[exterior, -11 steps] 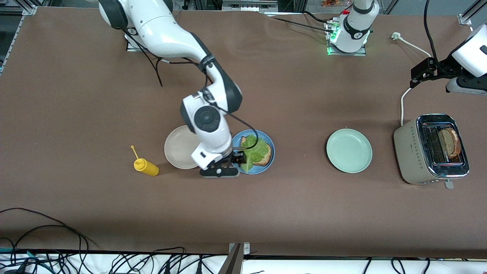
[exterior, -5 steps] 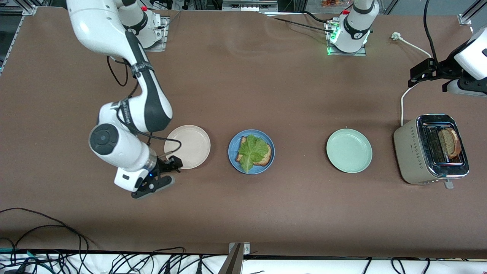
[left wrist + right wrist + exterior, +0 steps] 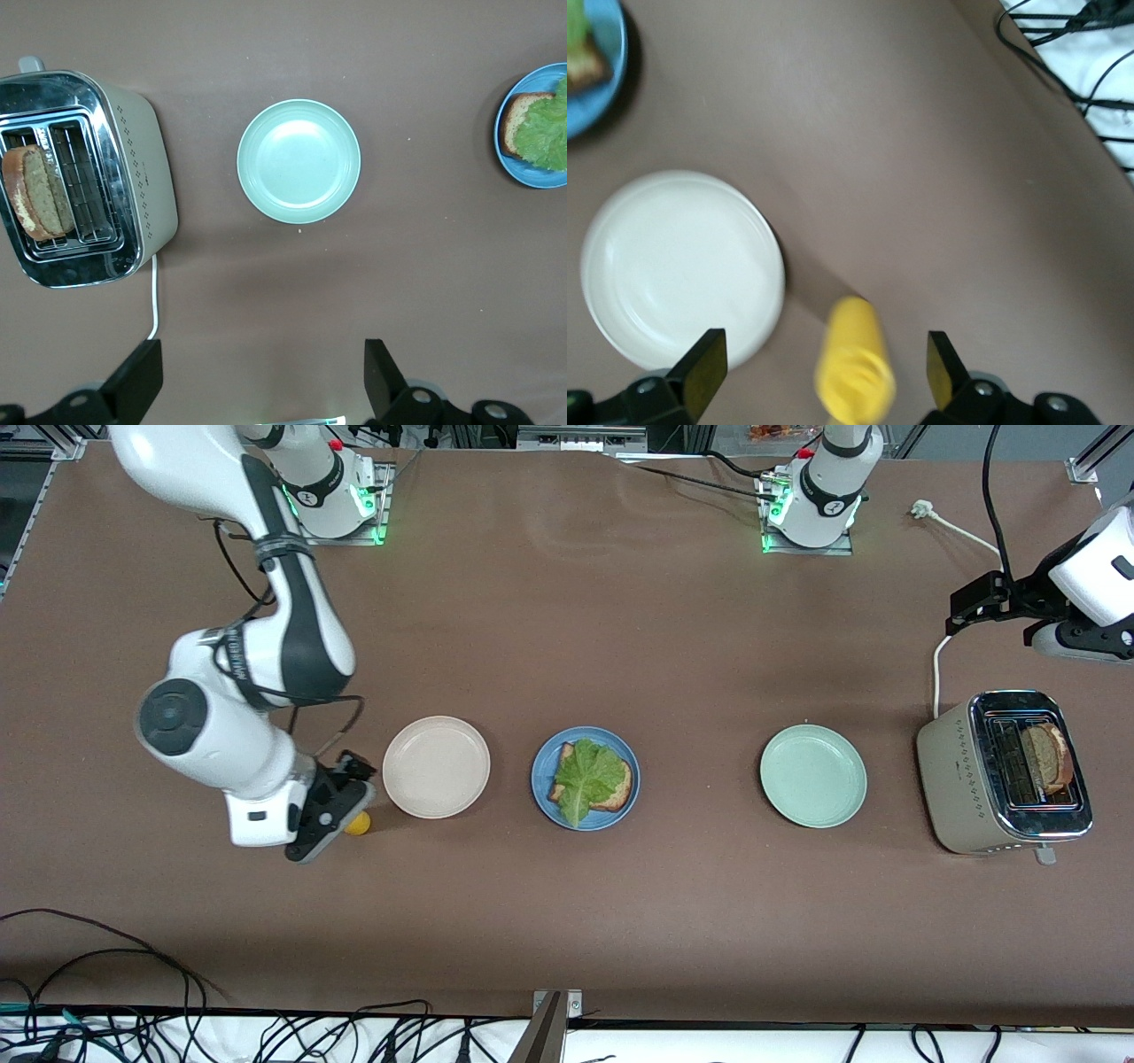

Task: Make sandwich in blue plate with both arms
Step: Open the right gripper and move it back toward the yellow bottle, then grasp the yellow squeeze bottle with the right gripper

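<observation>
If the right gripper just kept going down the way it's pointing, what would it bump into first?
Most likely the yellow mustard bottle. The right gripper, fingers open, hangs directly over it beside the beige plate, and the bottle sits between its fingers in the wrist view. How high it hangs is unclear.

The right gripper is being held above the brown table, its two black fingers spread wide with nothing gripped between them. A yellow squeeze bottle is being framed between the fingers, standing just beside the beige plate. Part of the blue plate is being shown at the view's edge, with toast and lettuce on it. Black cables are being seen past the table's edge.
</observation>
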Motion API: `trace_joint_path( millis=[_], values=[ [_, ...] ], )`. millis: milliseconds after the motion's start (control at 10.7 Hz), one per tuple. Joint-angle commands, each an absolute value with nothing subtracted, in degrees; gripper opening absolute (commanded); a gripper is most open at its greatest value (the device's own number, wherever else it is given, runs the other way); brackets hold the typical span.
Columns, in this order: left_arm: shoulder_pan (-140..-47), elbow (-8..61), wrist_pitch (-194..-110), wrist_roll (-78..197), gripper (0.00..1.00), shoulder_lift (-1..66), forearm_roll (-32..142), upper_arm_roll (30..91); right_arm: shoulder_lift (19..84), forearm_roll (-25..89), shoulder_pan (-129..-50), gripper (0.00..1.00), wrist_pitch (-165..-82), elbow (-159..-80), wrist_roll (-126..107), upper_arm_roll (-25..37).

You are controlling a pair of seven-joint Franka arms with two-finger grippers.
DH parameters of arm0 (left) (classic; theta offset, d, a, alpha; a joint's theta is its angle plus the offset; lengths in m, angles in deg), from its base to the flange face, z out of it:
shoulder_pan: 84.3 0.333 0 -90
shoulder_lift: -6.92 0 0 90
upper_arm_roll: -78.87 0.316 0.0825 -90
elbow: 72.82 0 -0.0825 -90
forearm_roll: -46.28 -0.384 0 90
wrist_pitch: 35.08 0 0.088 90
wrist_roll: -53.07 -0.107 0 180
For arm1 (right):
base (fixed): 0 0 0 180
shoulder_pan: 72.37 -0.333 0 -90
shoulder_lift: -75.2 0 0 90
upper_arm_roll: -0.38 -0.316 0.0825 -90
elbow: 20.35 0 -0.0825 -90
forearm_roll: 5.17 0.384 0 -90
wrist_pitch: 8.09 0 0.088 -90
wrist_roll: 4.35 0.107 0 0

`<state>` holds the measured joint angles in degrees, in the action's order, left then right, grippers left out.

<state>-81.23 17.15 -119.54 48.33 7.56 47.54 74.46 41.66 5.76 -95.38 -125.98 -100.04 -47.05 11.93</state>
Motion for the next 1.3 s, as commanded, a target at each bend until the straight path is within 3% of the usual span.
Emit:
trace_joint_path(
  millis=[0, 559, 1211],
  values=[
    [-80.87, 16.21, -118.84, 48.85, 1.0, 7.89, 47.86, 74.38, 45.58, 10.09, -87.6, 1.0, -126.13, -104.81, -68.36, 9.97],
    [-79.73, 16.56, -118.58, 48.67, 1.0, 7.89, 47.86, 74.38, 44.62, 27.31, -68.61, 1.0, -124.82, -111.41, -98.34, -0.58],
    [-79.65, 16.65, -118.4, 48.5, 1.0, 7.8, 47.77, 74.38, 38.04, 46.85, -59.64, 1.0, -115.06, -111.94, -131.4, -1.03]
  ],
)
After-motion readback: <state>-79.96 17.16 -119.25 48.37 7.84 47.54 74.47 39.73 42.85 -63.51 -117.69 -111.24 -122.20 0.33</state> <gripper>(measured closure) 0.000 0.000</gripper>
